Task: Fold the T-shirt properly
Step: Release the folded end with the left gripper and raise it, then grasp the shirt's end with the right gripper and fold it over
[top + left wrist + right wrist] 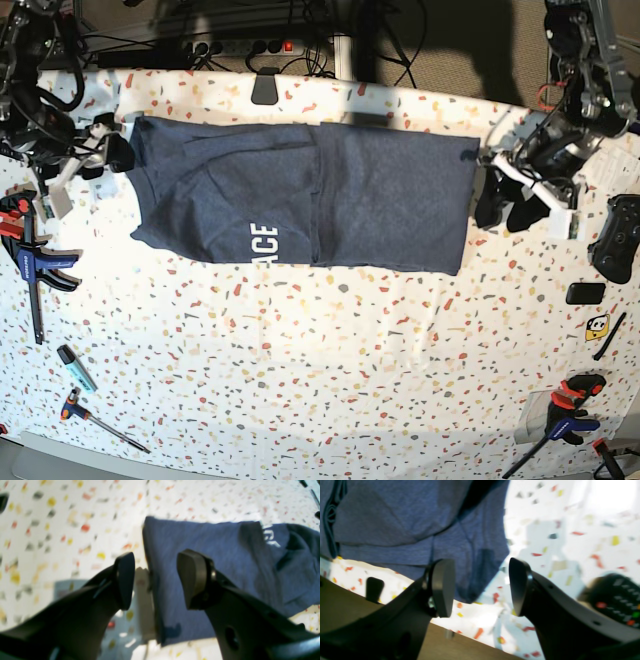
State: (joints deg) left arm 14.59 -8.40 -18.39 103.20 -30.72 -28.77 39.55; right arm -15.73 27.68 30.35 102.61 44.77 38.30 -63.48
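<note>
Where folded, T-shirt (380, 195) shows white "ACE".

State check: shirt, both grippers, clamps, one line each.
T-shirt: lying flat on the table, partly folded into a wide band, white lettering showing.
left gripper: open, empty, over the shirt's edge.
right gripper: open, empty, at the shirt's other end.
left-side clamp: lying on the table, unused.
right-side clamp: lying on the table, unused.
</note>
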